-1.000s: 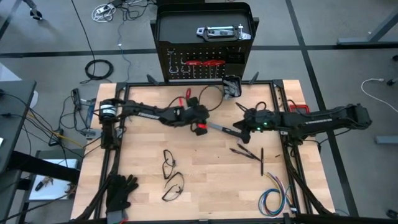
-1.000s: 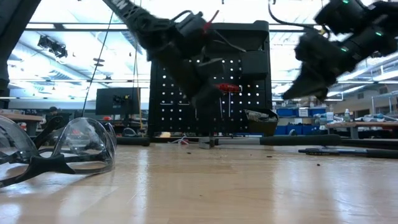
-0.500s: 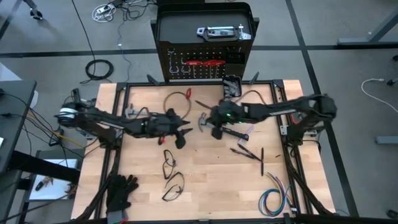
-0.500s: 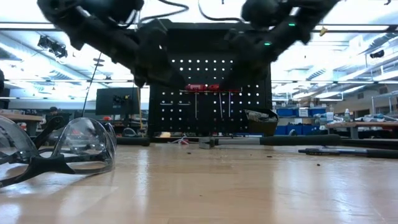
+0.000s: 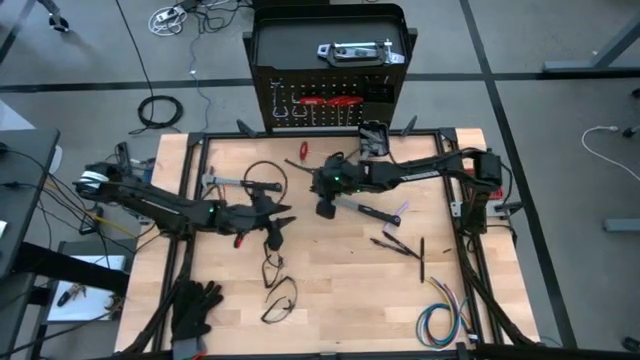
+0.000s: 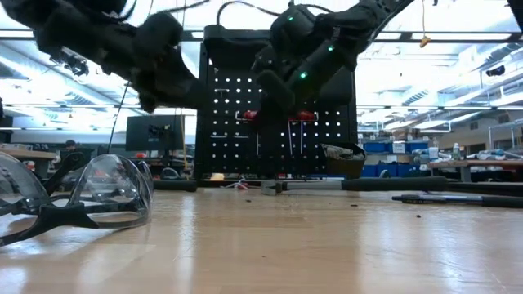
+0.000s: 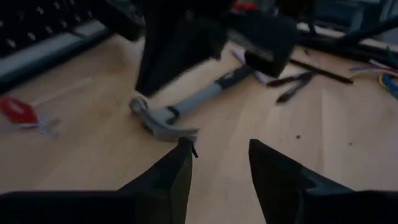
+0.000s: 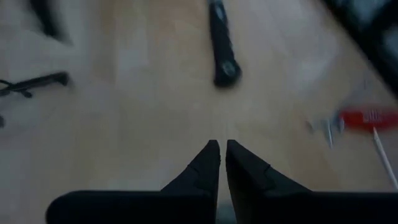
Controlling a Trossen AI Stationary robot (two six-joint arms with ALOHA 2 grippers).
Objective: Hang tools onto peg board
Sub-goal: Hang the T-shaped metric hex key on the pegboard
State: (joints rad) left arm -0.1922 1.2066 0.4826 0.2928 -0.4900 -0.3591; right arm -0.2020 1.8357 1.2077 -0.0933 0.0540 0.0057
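The black peg board stands upright beyond the table's far edge, with red-handled tools hanging on it. One hammer lies flat on the wood, its handle slanting toward the right. My left gripper is open just short of its head, with nothing between the fingers. My right gripper hovers shut and empty above the table's middle. A second hammer lies to its left, its black handle ahead of the fingers. A red-handled tool lies near the far edge.
Two pairs of safety glasses lie near the table's middle front. Black gloves are at the near left corner and a coloured wire bundle at the near right. Dark slim tools lie right of centre. A small black bin sits by the board.
My left gripper has drawn back toward the table's left and near edge, rolling as it went. My right gripper has reached out toward the table's left, past the middle, also rolling. The two grippers have come a little closer together.
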